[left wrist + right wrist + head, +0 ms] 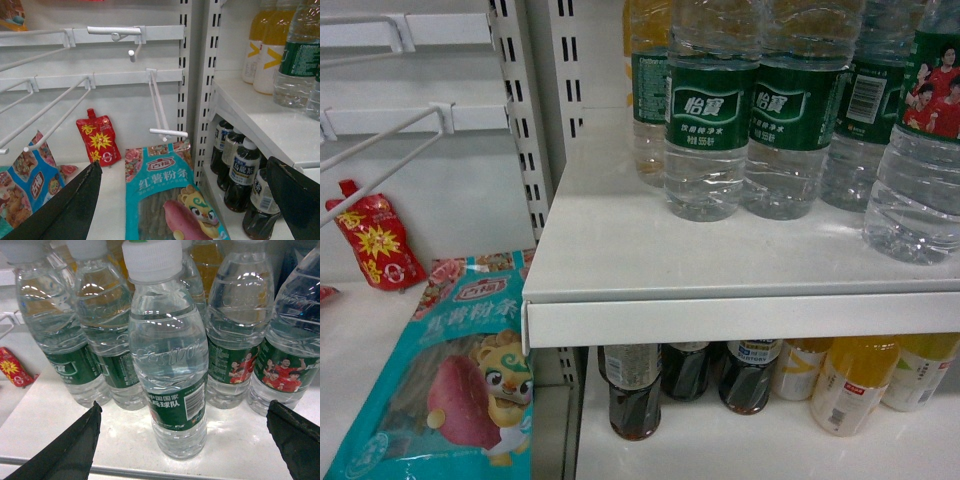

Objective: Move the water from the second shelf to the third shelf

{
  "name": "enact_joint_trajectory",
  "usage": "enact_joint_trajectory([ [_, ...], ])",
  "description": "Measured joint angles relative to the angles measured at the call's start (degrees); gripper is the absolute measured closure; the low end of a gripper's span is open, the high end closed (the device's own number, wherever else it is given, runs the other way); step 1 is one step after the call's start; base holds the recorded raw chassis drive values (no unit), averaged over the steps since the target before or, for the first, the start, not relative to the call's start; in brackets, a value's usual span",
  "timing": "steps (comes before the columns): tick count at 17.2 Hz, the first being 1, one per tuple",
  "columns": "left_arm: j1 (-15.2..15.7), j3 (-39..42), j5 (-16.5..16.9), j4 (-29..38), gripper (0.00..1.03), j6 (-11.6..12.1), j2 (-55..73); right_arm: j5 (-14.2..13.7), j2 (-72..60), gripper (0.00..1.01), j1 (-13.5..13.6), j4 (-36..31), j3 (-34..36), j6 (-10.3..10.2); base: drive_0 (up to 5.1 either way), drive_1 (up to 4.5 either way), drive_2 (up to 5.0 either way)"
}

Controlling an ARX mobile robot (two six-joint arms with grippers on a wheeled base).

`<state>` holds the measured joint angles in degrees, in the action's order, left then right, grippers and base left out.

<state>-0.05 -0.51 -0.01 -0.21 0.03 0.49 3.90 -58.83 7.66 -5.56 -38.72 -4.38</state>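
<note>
Water bottle (169,370) stands upright near the front edge of the white shelf (45,425), ahead of a row of matching bottles (240,335). Right end effector (182,440) is wide open, fingers either side of it, not touching. Left end effector (185,200) is also wide open, holding nothing, above a teal snack bag (162,200).
</note>
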Motion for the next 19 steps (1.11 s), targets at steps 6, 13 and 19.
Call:
enact_joint_trajectory([
  [6, 0.0, 0.0, 0.02, 0.0, 0.05, 0.0, 0.0, -4.22, 28.74, 0.65, -8.0, -5.4, 21.22, 3.87, 0.0, 0.0, 0.0],
  [13, 0.0, 0.0, 0.02, 0.02, 0.05, 0.0, 0.0, -3.93, 17.0, 0.99, -7.67, -33.38, 37.94, 4.24, 0.0, 0.0, 0.0],
  [19, 0.0, 0.0, -0.02, 0.0, 0.05, 0.0, 0.0, -3.91, 33.38, 0.99, -7.67, -19.58, 37.99, 4.24, 0.0, 0.0, 0.0],
])
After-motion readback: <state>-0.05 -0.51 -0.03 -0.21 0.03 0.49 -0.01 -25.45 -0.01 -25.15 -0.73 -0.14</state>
